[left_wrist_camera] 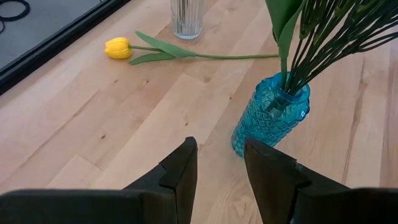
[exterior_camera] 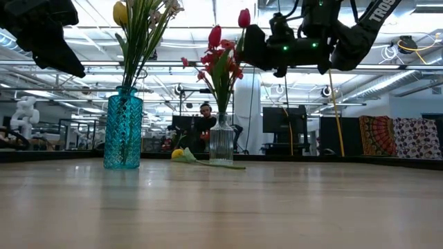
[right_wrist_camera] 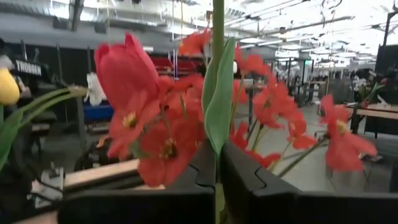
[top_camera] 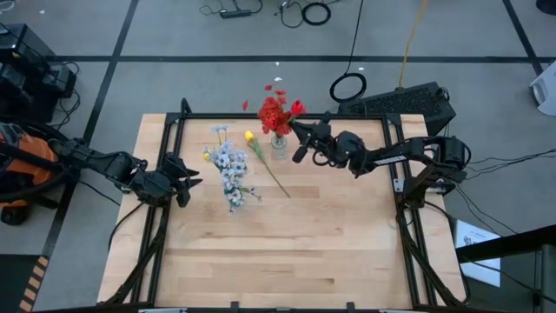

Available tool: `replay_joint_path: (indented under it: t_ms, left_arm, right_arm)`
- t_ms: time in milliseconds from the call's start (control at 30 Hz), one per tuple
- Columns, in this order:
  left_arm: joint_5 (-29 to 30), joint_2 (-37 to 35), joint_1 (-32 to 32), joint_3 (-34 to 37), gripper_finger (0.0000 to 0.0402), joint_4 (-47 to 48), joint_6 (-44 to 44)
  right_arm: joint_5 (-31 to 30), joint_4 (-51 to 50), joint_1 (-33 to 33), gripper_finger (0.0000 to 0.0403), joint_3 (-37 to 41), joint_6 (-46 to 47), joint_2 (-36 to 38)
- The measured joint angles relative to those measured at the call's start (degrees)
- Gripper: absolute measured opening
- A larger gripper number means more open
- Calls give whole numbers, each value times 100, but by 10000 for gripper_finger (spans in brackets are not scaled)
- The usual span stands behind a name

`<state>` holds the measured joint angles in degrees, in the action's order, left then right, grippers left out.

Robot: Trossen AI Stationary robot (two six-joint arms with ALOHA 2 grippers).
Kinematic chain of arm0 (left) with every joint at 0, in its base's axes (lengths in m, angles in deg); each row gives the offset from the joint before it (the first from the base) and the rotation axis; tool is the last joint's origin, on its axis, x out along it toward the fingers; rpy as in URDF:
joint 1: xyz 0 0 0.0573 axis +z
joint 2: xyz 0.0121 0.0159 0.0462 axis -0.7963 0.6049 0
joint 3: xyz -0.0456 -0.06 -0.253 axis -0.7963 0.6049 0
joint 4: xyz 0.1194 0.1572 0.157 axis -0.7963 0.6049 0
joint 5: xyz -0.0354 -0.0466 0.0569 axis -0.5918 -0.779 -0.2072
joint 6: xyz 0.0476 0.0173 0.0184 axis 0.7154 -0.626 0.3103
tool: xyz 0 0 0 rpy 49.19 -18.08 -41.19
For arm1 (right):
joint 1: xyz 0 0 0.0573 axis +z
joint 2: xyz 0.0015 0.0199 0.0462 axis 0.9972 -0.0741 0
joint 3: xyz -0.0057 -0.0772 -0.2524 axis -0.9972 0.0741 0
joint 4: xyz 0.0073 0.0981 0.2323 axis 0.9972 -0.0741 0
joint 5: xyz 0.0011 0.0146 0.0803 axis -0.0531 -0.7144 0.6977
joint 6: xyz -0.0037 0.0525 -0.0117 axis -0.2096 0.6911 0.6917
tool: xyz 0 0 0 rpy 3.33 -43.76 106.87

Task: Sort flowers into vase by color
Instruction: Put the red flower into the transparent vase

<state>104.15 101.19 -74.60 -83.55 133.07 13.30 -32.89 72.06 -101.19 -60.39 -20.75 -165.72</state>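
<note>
A red tulip (exterior_camera: pixel 243 18) is held by its green stalk in the right gripper (top_camera: pixel 300 130), jaws closed on the stem, above and just beside the clear glass vase (exterior_camera: pixel 221 140) at the back-centre of the wooden table (top_camera: pixel 287 252). In the right wrist view the stalk (right_wrist_camera: pixel 217 37) is seen running up between the two dark fingers (right_wrist_camera: pixel 249 186), w/ the red blooms (right_wrist_camera: pixel 168 137) crowded close in front. The clear vase is already filled w/ red flowers (top_camera: pixel 276 113); the held tulip is raised a little above them in the low view.

A blue glass vase (exterior_camera: pixel 123 131) is stood to the left of the clear one, well apart from it, and is packed w/ pale white-grey sprays (top_camera: pixel 230 165) on green stalks; one yellow bud (exterior_camera: pixel 120 12) is seen among them at top in the low view. A single yellow tulip (left_wrist_camera: pixel 118 47) is left lying flat on the table between the two vases, its bloom near the clear vase's base and its stalk (top_camera: pixel 274 178) stretched toward table centre.

The left gripper (top_camera: pixel 184 184) is kept raised at the table's left side, near the blue vase, jaws open and nothing held; its fingers (left_wrist_camera: pixel 180 171) are pointed at the vase's base in the left wrist view.

A person (exterior_camera: pixel 205 124) is visible in the room beyond the table.
</note>
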Motion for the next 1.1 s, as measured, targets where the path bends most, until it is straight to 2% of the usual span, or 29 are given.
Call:
replay_joint_path:
  t_ms: [333,500,867,1100]
  left_arm:
    - [0,2,0,0,139,2,0]
    - [2,2,0,0,139,2,0]
    - [4,0,0,0,139,2,0]
    - [7,2,0,0,139,8,0]
  right_arm:
    - [-2,-858,0,1,0,190,2]
    - [-2,-1075,-1,16,0,273,6]
    - [-179,-1178,1,85,0,478,30]
    - [-182,-2158,92,144,0,479,650]
